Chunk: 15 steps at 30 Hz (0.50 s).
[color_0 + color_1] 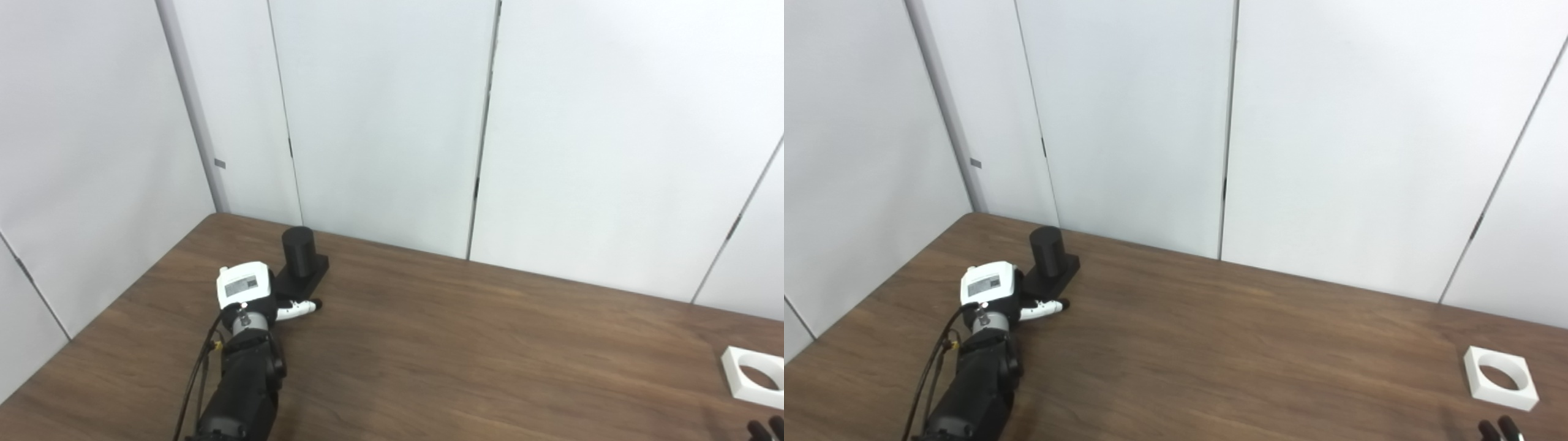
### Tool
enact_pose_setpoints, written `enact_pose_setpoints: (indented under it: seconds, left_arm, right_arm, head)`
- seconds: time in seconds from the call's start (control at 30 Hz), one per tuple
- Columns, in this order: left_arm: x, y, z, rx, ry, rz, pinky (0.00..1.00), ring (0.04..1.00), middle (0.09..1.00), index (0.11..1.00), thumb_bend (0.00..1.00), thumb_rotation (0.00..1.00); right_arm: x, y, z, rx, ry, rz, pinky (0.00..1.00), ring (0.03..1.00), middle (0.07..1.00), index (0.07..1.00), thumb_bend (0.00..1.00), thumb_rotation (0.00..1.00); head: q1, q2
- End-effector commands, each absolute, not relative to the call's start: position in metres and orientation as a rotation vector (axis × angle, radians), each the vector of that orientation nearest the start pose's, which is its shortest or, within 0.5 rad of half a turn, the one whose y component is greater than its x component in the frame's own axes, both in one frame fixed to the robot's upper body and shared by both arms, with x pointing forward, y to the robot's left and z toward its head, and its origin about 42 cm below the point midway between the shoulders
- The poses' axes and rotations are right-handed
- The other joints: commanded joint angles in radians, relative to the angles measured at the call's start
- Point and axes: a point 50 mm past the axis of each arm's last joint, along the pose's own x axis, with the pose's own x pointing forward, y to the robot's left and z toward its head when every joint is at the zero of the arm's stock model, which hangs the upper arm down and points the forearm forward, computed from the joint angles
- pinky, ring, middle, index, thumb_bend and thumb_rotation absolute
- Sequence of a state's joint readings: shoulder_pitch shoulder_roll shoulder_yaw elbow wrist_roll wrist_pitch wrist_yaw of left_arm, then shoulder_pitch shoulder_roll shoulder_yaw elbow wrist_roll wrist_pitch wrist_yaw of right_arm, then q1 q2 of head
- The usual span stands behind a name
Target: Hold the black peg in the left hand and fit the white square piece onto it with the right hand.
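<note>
The black peg point(298, 248) is a short cylinder standing upright on a black square base point(306, 278), at the far left of the table; it also shows in the right eye view point(1047, 246). My left hand point(254, 294) lies just in front of the base with its white back up. Its thumb point(300, 308) sticks out to the right along the base's near edge; its fingers are hidden. The white square piece point(733, 365), with a round hole, lies flat at the far right. Only the dark fingertips point(1497, 429) of my right hand show, just in front of it.
The brown wooden table point(465, 343) runs up to white wall panels point(380, 122) at the back and on the left. A wide stretch of tabletop separates the peg from the white piece. The left forearm point(242, 392) and its cables come in at the bottom left.
</note>
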<state>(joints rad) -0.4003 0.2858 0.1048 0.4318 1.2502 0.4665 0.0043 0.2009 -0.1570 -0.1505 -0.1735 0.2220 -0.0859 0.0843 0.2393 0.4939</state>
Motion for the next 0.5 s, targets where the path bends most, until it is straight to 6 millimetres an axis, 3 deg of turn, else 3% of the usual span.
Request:
enact_pose_setpoints:
  seconds: [0.0, 0.1, 0.17, 0.23, 0.33, 0.37, 0.47]
  left_arm:
    - [0.4168, 0.3645, 0.1644, 1.482, 0.373, 0.526, 0.96, 0.886, 0.838, 0.764, 0.87, 0.67]
    - [0.4172, 0.3654, 0.1644, 1.48, 0.367, 0.536, 0.92, 0.861, 0.815, 0.745, 0.81, 0.62]
    - [0.4174, 0.3662, 0.1647, 1.477, 0.36, 0.542, 0.9, 0.846, 0.793, 0.673, 0.74, 0.55]
    - [0.4177, 0.3671, 0.1649, 1.467, 0.353, 0.556, 0.89, 0.843, 0.789, 0.653, 0.72, 0.51]
    - [0.4166, 0.367, 0.1656, 1.429, 0.322, 0.577, 0.9, 0.833, 0.774, 0.541, 0.72, 0.33]
    - [0.4156, 0.3665, 0.1663, 1.415, 0.308, 0.583, 0.91, 0.834, 0.774, 0.507, 0.6, 0.19]
    - [0.413, 0.3648, 0.1674, 1.371, 0.274, 0.599, 0.91, 0.828, 0.765, 0.483, 0.53, 0.08]
  right_arm:
    - [0.2136, -0.299, 0.1121, 0.064, -0.114, -0.093, 1.0, 1.0, 0.961, 1.0, 0.64, 0.8]
    - [0.2141, -0.2987, 0.1131, 0.068, -0.108, -0.092, 1.0, 1.0, 0.967, 1.0, 0.65, 0.8]
    - [0.2137, -0.2988, 0.1133, 0.057, -0.106, -0.088, 1.0, 1.0, 0.975, 1.0, 0.64, 0.81]
    - [0.2135, -0.2988, 0.1135, 0.049, -0.107, -0.088, 1.0, 1.0, 0.976, 1.0, 0.63, 0.81]
    - [0.2134, -0.2984, 0.1137, 0.053, -0.109, -0.089, 1.0, 1.0, 0.971, 1.0, 0.62, 0.82]
    - [0.2134, -0.2981, 0.114, 0.059, -0.11, -0.088, 1.0, 1.0, 0.974, 1.0, 0.62, 0.81]
    - [0.2133, -0.2978, 0.114, 0.071, -0.11, -0.086, 1.0, 1.0, 0.98, 1.0, 0.62, 0.8]
  head:
    - [0.0, 0.001]
    - [0.0, 0.001]
    - [0.0, 0.003]
    - [0.0, 0.003]
    - [0.0, 0.003]
    - [-0.001, 0.004]
    - [-0.002, 0.005]
